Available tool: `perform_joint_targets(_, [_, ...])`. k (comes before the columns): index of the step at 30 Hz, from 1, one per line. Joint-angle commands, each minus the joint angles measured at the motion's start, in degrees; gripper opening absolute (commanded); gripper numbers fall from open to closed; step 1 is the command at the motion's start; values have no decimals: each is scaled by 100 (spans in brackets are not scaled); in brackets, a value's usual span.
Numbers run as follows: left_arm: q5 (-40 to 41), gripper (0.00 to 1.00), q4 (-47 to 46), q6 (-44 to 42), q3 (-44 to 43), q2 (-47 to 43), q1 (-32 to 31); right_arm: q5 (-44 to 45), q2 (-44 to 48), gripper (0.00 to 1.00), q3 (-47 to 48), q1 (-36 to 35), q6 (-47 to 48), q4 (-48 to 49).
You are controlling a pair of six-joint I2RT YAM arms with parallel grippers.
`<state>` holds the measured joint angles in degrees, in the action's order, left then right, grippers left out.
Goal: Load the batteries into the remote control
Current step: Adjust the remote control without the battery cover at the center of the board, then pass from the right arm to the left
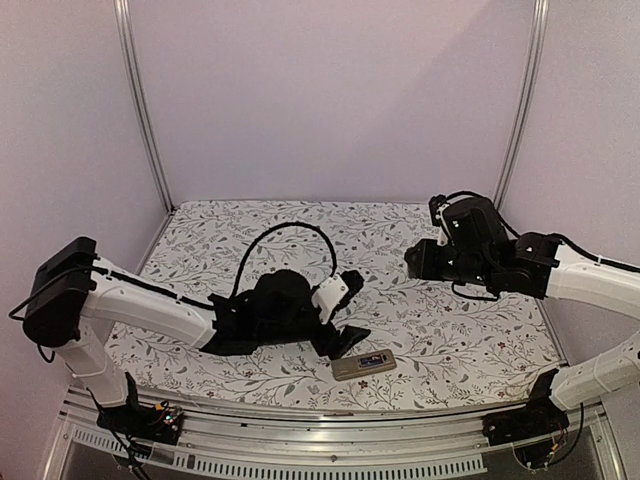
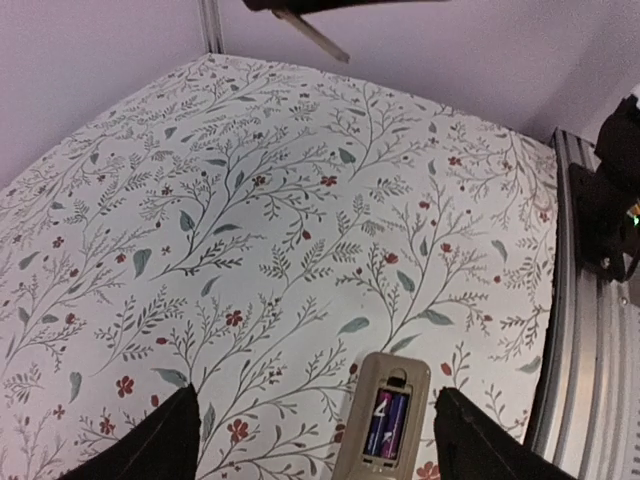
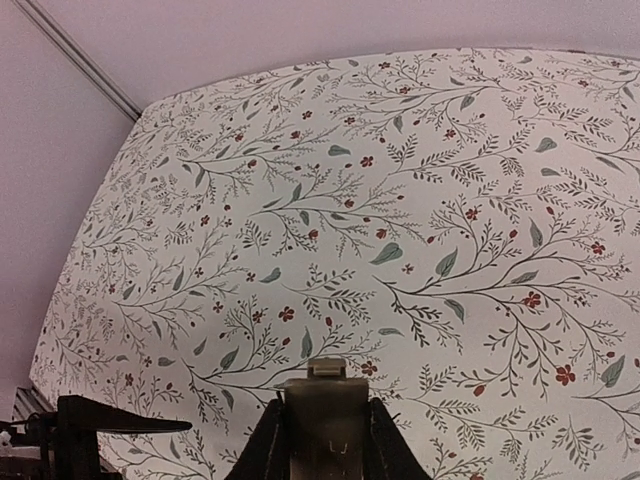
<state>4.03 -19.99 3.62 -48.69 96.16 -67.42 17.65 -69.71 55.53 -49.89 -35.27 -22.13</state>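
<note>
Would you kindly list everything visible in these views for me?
remote control: one, tan-grey back up, near the table's front edge.
batteries: two, dark, side by side in the remote's recess.
cover piece: one, tan-grey, in the right hand.
tablecloth: one, white floral, over the table.
left hand: one, black, open, raised near the remote.
right hand: one, black, raised, shut on the cover.

White arm links [image 1: 150, 300], black joints [image 1: 280, 305], looping black cables [image 1: 290, 226].
</note>
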Motion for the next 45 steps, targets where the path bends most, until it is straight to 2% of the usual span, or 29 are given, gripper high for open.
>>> perform_joint_targets(1, [566,81,-1049,813,-459,155,-241,208,-157,3,375,-285,-403,92])
perform_joint_targets(5, [352,82,-1100,1254,-1032,375,-281,502,-195,3,498,-623,-625,235])
perform_joint_targets(10, [57,80,-1467,1916,-1124,397,-234,670,-170,3,473,-837,-811,454])
perform_joint_targets(16, [308,56,-1301,2328,-1275,500,-129,735,-320,3,596,-1019,-774,434])
perform_joint_targets(24, [430,33,-1175,2551,-1325,552,30,740,-341,3,643,-1127,-728,421])
perform_joint_targets(34, [603,25,-1262,2505,-1253,589,96,646,-426,3,677,-1171,-675,417])
perform_joint_targets(37, [613,17,-1279,2498,-1240,588,97,636,-440,3,661,-1173,-683,409])
perform_joint_targets(41, [505,0,-1267,2507,-1241,589,95,684,-406,3,613,-1172,-686,419])
perform_joint_targets(45, [473,0,-1241,2515,-1178,522,97,656,-360,8,586,-1172,-667,428])
